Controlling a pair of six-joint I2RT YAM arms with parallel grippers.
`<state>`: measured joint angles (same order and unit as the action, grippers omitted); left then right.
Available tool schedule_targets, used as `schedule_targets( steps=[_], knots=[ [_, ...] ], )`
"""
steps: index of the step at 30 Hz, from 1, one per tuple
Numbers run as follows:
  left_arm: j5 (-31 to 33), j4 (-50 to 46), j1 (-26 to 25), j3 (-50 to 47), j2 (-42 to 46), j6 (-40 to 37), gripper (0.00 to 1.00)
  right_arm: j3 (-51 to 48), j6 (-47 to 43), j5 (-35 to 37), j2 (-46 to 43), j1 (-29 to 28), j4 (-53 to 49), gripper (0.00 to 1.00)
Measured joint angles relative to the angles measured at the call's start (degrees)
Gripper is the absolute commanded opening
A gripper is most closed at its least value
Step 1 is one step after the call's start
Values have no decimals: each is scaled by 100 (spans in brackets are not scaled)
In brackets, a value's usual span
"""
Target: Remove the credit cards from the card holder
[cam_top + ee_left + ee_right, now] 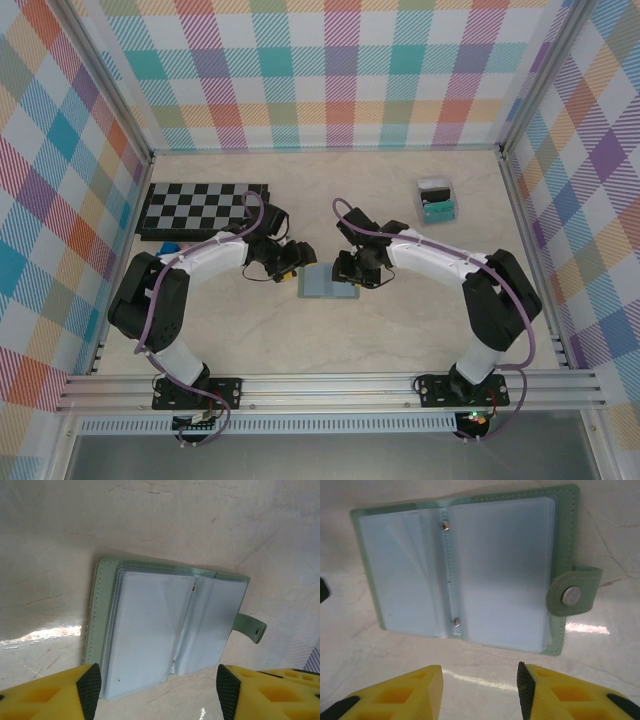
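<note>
The card holder [328, 283] lies opened flat on the table between my two grippers. It is sage green with pale blue plastic pockets [150, 630] and a tab clasp [572, 597]. The credit cards are hidden; I cannot make out any card inside the cloudy pockets. My left gripper [290, 262] hovers at the holder's left edge, its yellow fingers [75, 692] spread wide with nothing between them. At the right edge my right gripper [352, 270] is open too, its fingertips [530, 685] just short of the holder's near edge [470, 565] and not touching it.
A folded chessboard [205, 208] lies at the back left, with a small blue thing [172, 246] near its front edge. A clear box with teal and black contents [437, 200] stands at the back right. Checked walls enclose the table on three sides.
</note>
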<state>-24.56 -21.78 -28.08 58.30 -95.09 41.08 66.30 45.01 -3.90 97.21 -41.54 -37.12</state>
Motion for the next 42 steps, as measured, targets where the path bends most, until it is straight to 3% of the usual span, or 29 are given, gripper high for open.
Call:
schedule_targets(
  steps=[15,26,42],
  knots=[
    [-70,562,-4,-208,-249,186,37,557,-48,649,1132,13,-273,38],
    [-90,726,-111,-363,-367,302,30,614,-229,474,1191,13,-138,22],
    [9,1038,-116,-584,-415,328,27,411,-398,-142,1191,44,505,22]
  ],
)
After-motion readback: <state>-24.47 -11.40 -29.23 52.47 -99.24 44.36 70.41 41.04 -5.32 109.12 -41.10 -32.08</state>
